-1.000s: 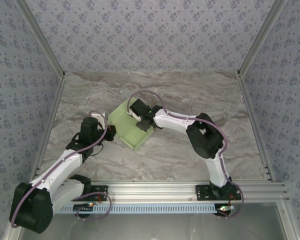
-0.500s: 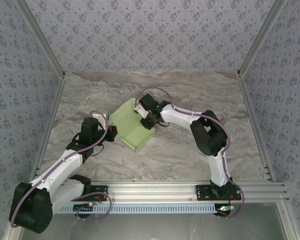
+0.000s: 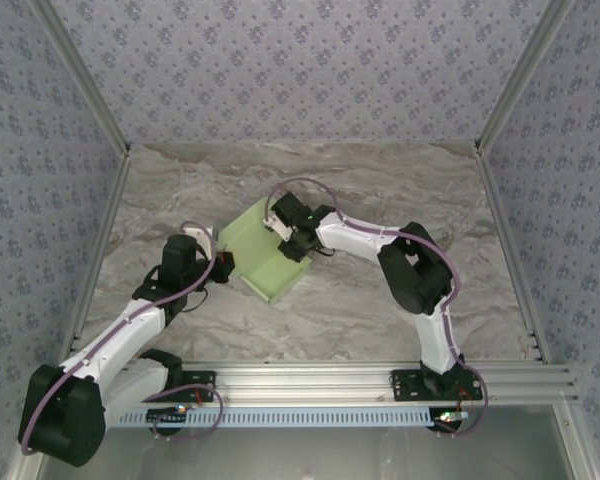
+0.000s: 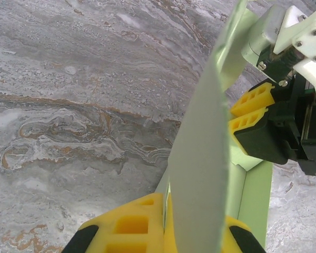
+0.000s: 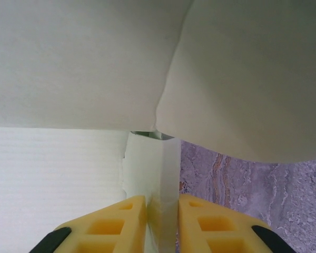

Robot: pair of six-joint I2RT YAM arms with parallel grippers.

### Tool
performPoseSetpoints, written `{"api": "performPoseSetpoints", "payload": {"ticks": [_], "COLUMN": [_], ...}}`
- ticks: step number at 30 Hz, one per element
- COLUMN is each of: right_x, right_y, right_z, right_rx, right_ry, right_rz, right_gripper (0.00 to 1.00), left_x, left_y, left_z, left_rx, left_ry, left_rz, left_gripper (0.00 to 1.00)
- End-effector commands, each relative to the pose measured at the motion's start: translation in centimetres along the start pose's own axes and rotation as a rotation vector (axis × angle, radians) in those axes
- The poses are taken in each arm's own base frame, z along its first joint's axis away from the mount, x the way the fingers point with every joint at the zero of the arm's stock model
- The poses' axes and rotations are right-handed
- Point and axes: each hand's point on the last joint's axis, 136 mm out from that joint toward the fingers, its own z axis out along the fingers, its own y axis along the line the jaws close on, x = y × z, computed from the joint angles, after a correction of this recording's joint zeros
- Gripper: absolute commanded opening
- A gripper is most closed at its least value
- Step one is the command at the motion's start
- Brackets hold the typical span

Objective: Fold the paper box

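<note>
the paper box (image 3: 260,262) sits partly formed on the table (image 3: 400,180), left of centre, between the two arms. its long axis runs on a diagonal, from the far left toward the near right. the left fingers (image 4: 129,226) are clenched on the edge of an upright side panel (image 4: 200,158) at the box's left side, with the card pinched between them and standing on edge. the right fingers (image 5: 102,226) reach in from the opposite, far-right side and stand part open around a narrow wall (image 5: 163,211), not yet closed on it. just beyond that wall a rounded flap (image 5: 242,79) overlaps a flat sheet of the same card. the two sets of fingers face each other across the box, and the right set is just beside the panel that the left set holds. the right arm (image 3: 370,245) lies over the box and is nearer its middle; the left arm (image 3: 130,320) works from the outer edge. judgement: the next move turns on that panel, which would swing toward the right fingers about a line parallel to the long axis, so the right fingers need to clear its path first. contents: the box forms a shallow tray; the visible part of its floor is bare card, and the rest is hidden under the right arm.
</note>
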Motion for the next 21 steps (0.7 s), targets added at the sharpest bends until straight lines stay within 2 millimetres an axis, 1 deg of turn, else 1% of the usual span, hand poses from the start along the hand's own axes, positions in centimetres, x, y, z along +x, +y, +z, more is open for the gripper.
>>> {"api": "performPoseSetpoints", "payload": {"ticks": [1, 4, 5, 6, 10, 15, 21], "right_x": [2.8, 2.9, 3.4, 3.5, 3.3, 3.4, 3.9], "right_y": [0.2, 0.4, 0.6, 0.6, 0.3, -0.6, -1.7], "right_z": [0.9, 1.0, 1.0, 1.0, 0.9, 1.0, 0.8], "right_rx": [-0.028, -0.058, -0.071, -0.076, -0.061, 0.005, 0.135], "right_ry": [0.112, 0.111, 0.134, 0.135, 0.133, 0.162, 0.208], "right_rz": [-0.008, 0.012, 0.019, 0.022, 0.028, 0.031, 0.021], "right_gripper": [0.25, 0.27, 0.27, 0.27, 0.2, 0.17, 0.16], "left_x": [-1.8, -1.9, -1.9, -1.9, -1.9, -2.0, -2.0], "left_y": [-0.5, -0.5, -0.5, -0.5, -0.5, -0.6, -0.8], "left_z": [-0.6, -0.6, -0.6, -0.6, -0.5, -0.6, -0.6], "left_rx": [0.012, 0.009, 0.009, 0.01, 0.01, 0.013, 0.02], "left_ry": [-0.076, -0.078, -0.079, -0.079, -0.078, -0.076, -0.077], "left_rz": [0.018, 0.02, 0.02, 0.021, 0.02, 0.019, 0.018], "left_gripper": [0.04, 0.04, 0.04, 0.04, 0.04, 0.04, 0.04]}}
